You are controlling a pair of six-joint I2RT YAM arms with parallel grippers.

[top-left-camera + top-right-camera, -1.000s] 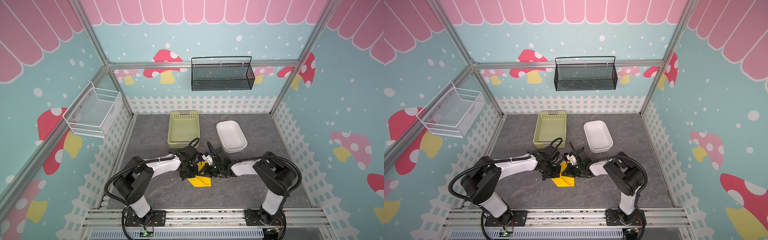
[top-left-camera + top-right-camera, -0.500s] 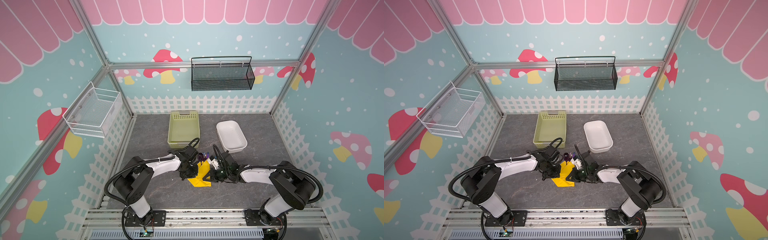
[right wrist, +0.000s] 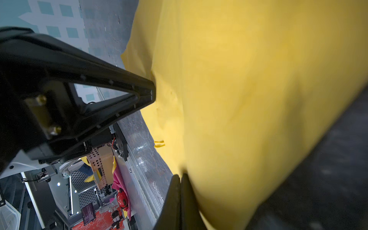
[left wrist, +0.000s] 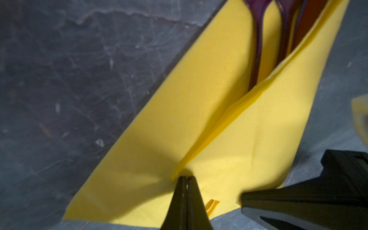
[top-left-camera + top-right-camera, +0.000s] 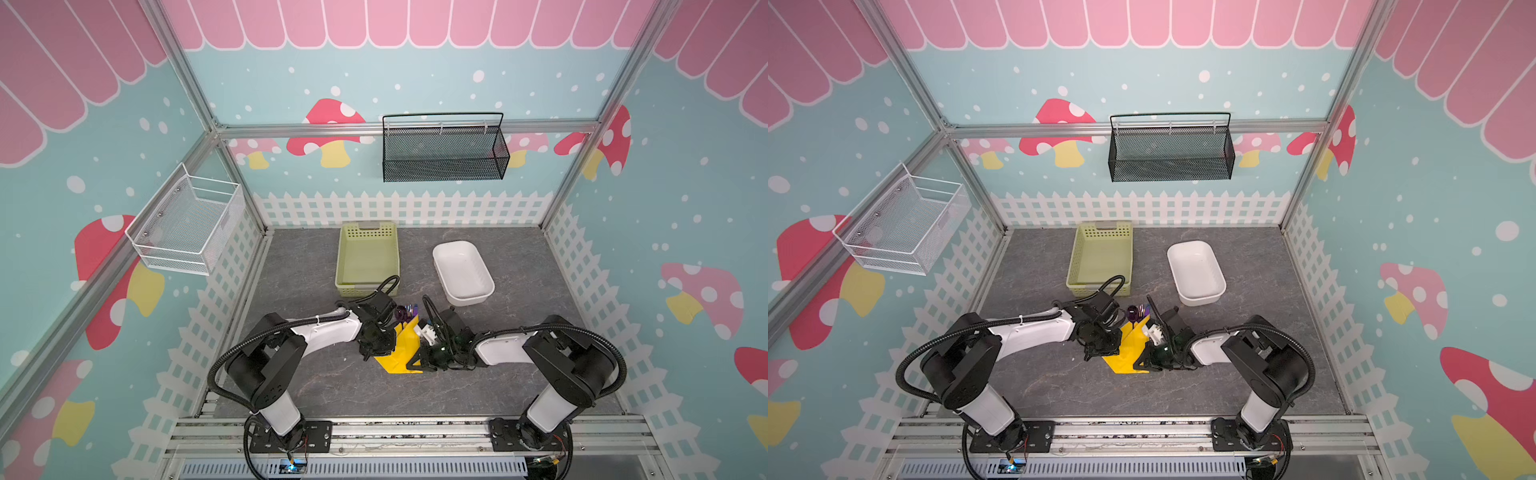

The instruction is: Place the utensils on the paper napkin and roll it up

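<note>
Left wrist: utensils (image 4: 256,49) half under napkin (image 4: 179,119)

The paper napkin (image 5: 400,353) lies between the two pincers, with the utensils (image 5: 405,311) on it.
The tips of the left gripper (image 4: 187,180) touch the napkin where its folded flap ends; the right gripper (image 3: 180,177) meets the opposite edge. The utensils' handles run under that flap, their heads sticking out beyond both pincers. Farther past the left gripper stands a perforated basket (image 5: 368,232); past the right, a tub (image 5: 469,300).
</note>
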